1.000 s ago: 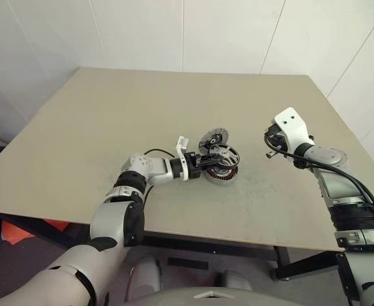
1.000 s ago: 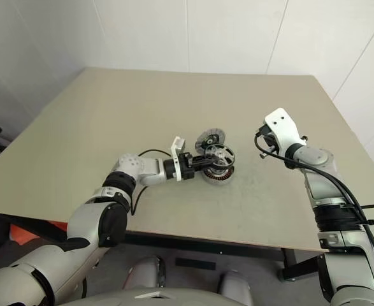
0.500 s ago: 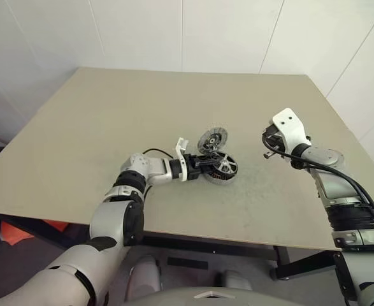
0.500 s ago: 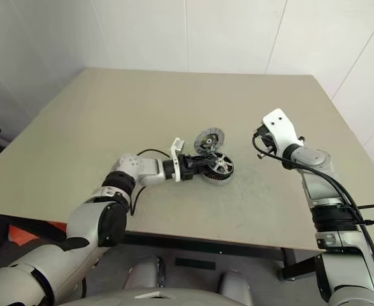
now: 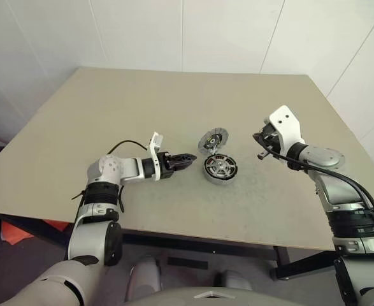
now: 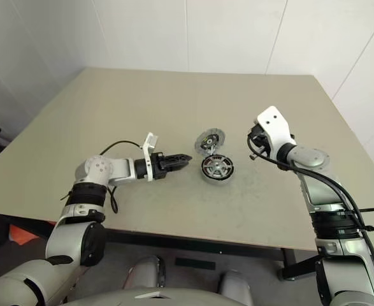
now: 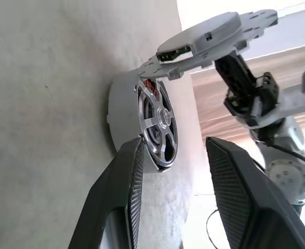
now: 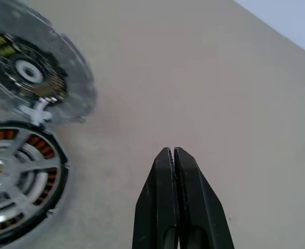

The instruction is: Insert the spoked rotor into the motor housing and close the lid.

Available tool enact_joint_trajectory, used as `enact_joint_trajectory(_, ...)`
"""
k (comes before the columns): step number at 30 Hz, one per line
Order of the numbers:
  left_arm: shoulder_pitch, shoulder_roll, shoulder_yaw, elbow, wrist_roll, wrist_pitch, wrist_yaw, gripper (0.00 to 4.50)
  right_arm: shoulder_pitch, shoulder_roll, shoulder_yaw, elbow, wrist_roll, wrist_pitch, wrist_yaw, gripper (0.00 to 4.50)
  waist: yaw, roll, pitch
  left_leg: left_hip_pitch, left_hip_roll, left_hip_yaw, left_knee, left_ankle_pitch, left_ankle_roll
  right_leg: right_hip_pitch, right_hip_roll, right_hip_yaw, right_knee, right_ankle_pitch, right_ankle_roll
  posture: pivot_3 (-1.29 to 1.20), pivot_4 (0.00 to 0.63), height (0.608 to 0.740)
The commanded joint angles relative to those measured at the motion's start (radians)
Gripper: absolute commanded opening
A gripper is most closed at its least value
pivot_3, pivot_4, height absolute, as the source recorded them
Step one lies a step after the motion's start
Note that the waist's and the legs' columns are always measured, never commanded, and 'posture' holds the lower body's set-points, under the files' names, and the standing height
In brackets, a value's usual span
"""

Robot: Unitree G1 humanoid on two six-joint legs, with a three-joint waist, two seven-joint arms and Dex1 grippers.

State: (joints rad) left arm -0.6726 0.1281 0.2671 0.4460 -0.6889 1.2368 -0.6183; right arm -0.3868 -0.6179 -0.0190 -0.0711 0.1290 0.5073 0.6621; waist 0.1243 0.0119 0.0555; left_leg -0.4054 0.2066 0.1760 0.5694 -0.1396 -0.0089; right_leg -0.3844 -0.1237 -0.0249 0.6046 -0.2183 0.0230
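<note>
Sitting seated in the motor housing on the table: the spoked rotor, with the lid standing up behind. Hovering beside, fingers apart and empty: the left gripper. Hanging opposite, fingers pressed together: the right gripper.

A beige table is set against a white panelled wall. A dark frame is seen under its near edge. An orange object is partly seen on the floor at the left.
</note>
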Motion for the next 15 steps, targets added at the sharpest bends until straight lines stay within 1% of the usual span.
enact_joint_trajectory(1, 0.0, 0.016, -0.012, -0.107, 0.046, -0.166, 0.024, 2.0, 0.027, 0.023, 0.014, -0.142, 0.067, 0.038, 0.033, 0.0, 0.0, 0.0, 0.0, 0.0, 0.0, 0.0, 0.0, 0.0, 0.0, 0.0, 0.0, 0.0, 0.0, 0.0, 0.0, 0.0, 0.0, 0.74)
enact_joint_trajectory(3, -0.005, 0.034, -0.03, -0.127, 0.073, -0.233, 0.021, 2.0, 0.04, 0.038, 0.033, -0.17, 0.074, 0.059, 0.032, 0.0, 0.0, 0.0, 0.0, 0.0, 0.0, 0.0, 0.0, 0.0, 0.0, 0.0, 0.0, 0.0, 0.0, 0.0, 0.0, 0.0, 0.0, 0.74)
enact_joint_trajectory(9, -0.008, 0.113, -0.151, -0.157, 0.205, -0.439, -0.012, 2.0, 0.05, 0.085, 0.107, -0.174, 0.069, 0.092, 0.017, 0.0, -0.001, 0.0, 0.0, 0.0, 0.0, 0.0, -0.001, 0.001, -0.001, -0.001, 0.0, 0.001, 0.0, -0.001, 0.002, 0.0, 0.0, 0.74)
enact_joint_trajectory(15, -0.016, 0.121, -0.168, -0.139, 0.237, -0.512, -0.004, 2.0, 0.102, 0.122, 0.187, -0.071, 0.021, 0.07, -0.005, 0.0, 0.001, 0.0, 0.0, 0.0, 0.0, 0.0, -0.004, 0.002, -0.004, -0.002, 0.0, 0.001, 0.0, -0.001, 0.001, 0.0, 0.0, 0.74)
